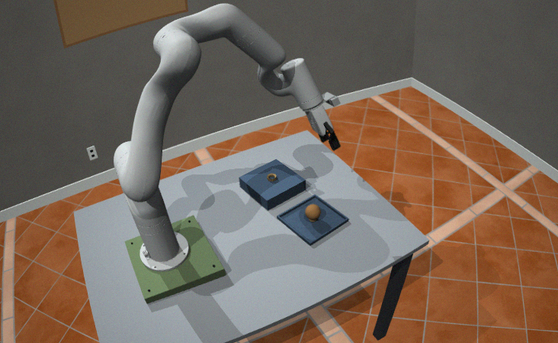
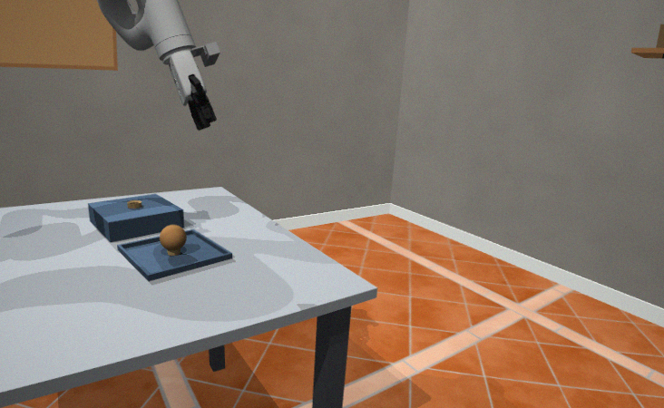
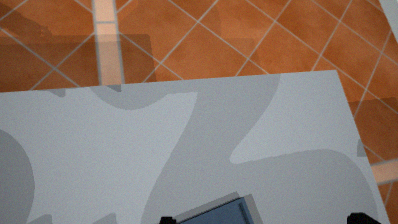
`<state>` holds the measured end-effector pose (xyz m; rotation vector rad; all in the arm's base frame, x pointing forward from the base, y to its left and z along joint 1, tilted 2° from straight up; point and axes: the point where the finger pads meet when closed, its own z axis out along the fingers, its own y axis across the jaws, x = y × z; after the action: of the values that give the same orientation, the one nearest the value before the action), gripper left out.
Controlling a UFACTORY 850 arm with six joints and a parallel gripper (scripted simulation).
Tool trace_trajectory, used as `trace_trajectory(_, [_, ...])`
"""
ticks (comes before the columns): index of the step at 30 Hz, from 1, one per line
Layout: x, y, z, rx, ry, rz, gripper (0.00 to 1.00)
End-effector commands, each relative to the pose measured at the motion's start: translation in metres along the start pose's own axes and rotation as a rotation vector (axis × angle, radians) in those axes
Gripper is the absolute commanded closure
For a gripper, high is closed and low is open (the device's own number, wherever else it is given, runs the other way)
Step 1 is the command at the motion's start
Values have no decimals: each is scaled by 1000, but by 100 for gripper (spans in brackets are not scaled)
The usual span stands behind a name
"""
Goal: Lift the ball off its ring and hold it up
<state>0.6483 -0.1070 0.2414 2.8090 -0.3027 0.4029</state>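
An orange-brown ball (image 1: 312,211) rests on a small ring in the middle of a shallow blue tray (image 1: 312,221) on the grey table; it also shows in the exterior view (image 2: 172,237). My gripper (image 1: 331,139) hangs high in the air above the table's far corner, well apart from the ball, open and empty. In the exterior view the gripper (image 2: 201,112) points down and is far above the tray (image 2: 174,253). In the wrist view only the two fingertips show at the bottom edge, with a corner of a blue piece (image 3: 220,212) between them; the ball is out of that view.
A taller blue box (image 1: 272,183) with a second small ring (image 1: 272,177) on top stands just behind the tray. The arm's green base plate (image 1: 174,264) sits at the table's near left. The table's edges drop to a tiled floor.
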Motion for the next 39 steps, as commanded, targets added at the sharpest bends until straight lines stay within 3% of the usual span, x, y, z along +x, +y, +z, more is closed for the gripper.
trace_trajectory(1, [-51, -46, -7, 152, -216, 88, 0])
trace_trajectory(5, [-83, -40, 31, 120, -237, 269, 0])
trace_trajectory(14, [-113, -3, 93, 74, -351, 702, 0])
trace_trajectory(16, [-113, -3, 93, 74, -351, 702, 0])
trace_trajectory(17, [-116, -1, 98, 63, -385, 843, 0])
trace_trajectory(26, [-130, 13, 119, 4, -441, 1230, 0])
trace_trajectory(39, [-132, 14, 122, 0, -442, 1247, 0])
